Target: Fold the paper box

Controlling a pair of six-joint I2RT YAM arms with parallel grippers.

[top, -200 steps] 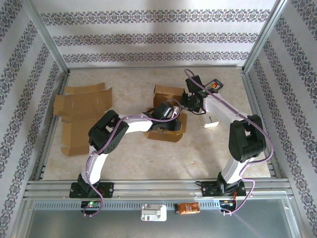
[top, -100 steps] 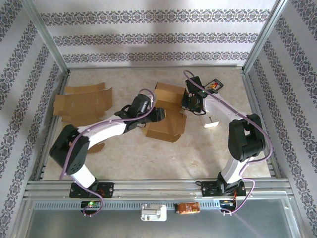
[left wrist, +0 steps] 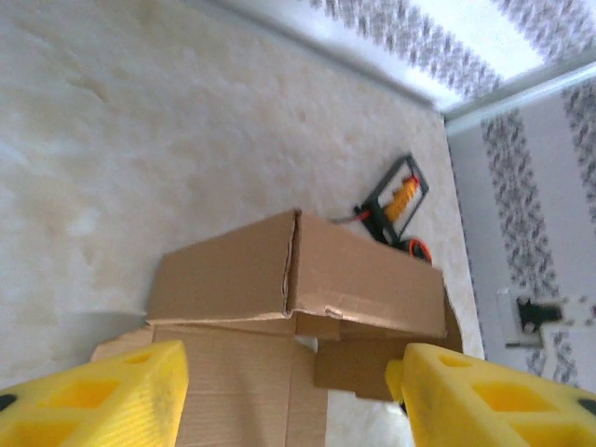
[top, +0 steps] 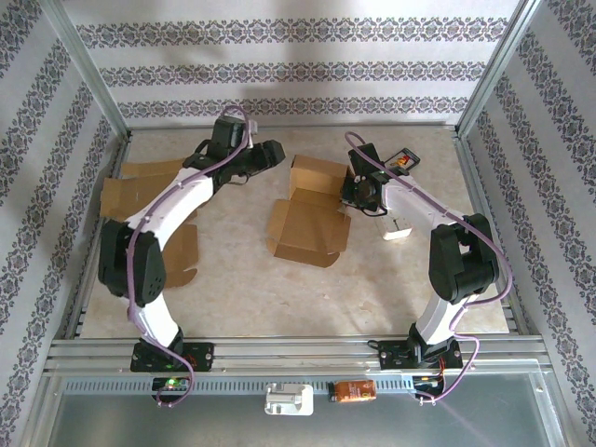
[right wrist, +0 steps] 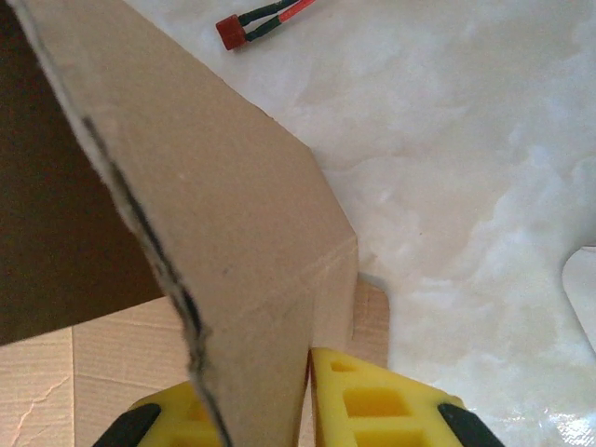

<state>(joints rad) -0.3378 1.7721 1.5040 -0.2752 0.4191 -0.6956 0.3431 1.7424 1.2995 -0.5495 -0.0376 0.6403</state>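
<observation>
On the beige marbled table (top: 242, 289), a brown cardboard box (top: 312, 209) sits about half folded.
Its far walls stand upright, but the near panel and flaps lie flat, so most of the folding looks left to do. The right claw (top: 354, 193) is clamped on the box's right wall. The left claw (top: 276, 152) hangs wide open and empty, clear of the box.

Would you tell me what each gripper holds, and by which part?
The right gripper pinches the box by its upright wall; left gripper is open, holding nothing.
</observation>
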